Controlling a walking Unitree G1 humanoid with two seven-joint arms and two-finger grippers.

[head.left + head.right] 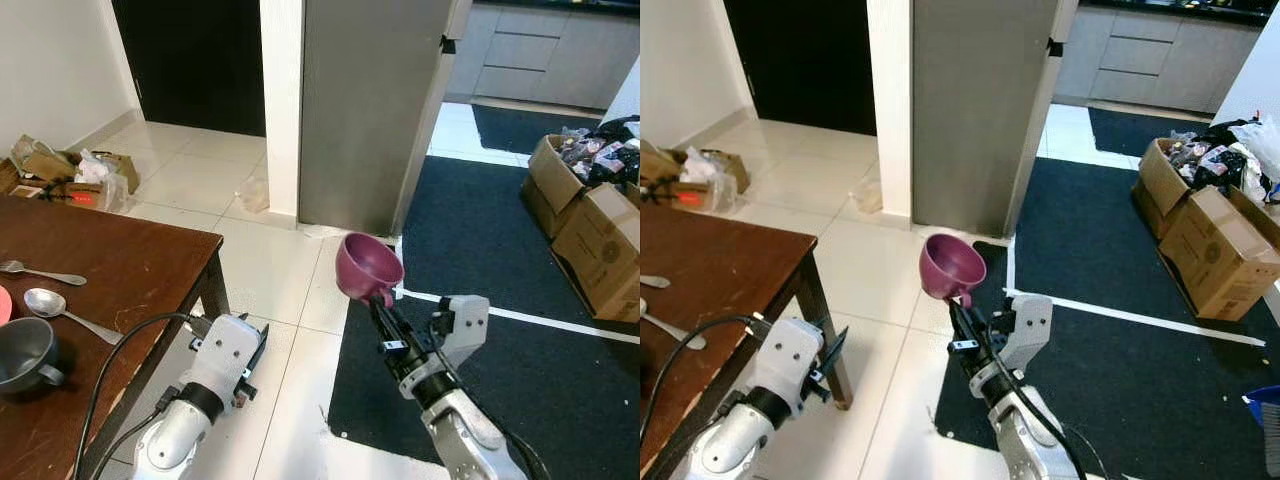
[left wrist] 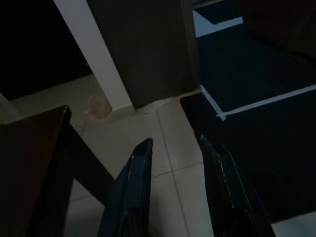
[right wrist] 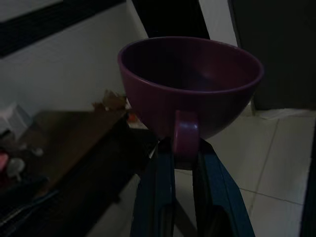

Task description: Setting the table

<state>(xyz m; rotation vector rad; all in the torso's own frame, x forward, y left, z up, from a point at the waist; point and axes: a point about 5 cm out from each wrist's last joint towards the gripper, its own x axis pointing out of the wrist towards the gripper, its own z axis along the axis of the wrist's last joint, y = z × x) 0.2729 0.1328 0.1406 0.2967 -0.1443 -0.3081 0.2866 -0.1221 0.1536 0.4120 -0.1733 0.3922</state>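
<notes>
— Over the edge of the black rug, what is the right gripper doing?

— It holds a purple cup up in the air; its two black fingers are pinched on the cup's handle, which the right wrist view shows squeezed between them; the cup sits upright, its mouth tipped a little toward the camera; it hangs above the seam where the rug meets the white tiled floor, well apart from the table.

— And the left gripper?

— It is low beside the near corner of the brown wooden table, touching nothing; in the left wrist view its fingers stand spread with a gap of floor showing between them, pointing toward the grey panel and the white post; a black cable loops from the arm across the table edge.

— What lies on the table?

— A grey mug near the front edge, handle toward the robot; just behind it a spoon with its bowl facing up; farther back a second piece of cutlery, its head cut by the frame; a sliver of something red at the left edge, too little of it to name.

— Anything else around?

— Cardboard boxes stuffed with clutter stand on the rug at the right; more boxes and paper sit on the floor beyond the table; a dark doorway opens behind.
</notes>
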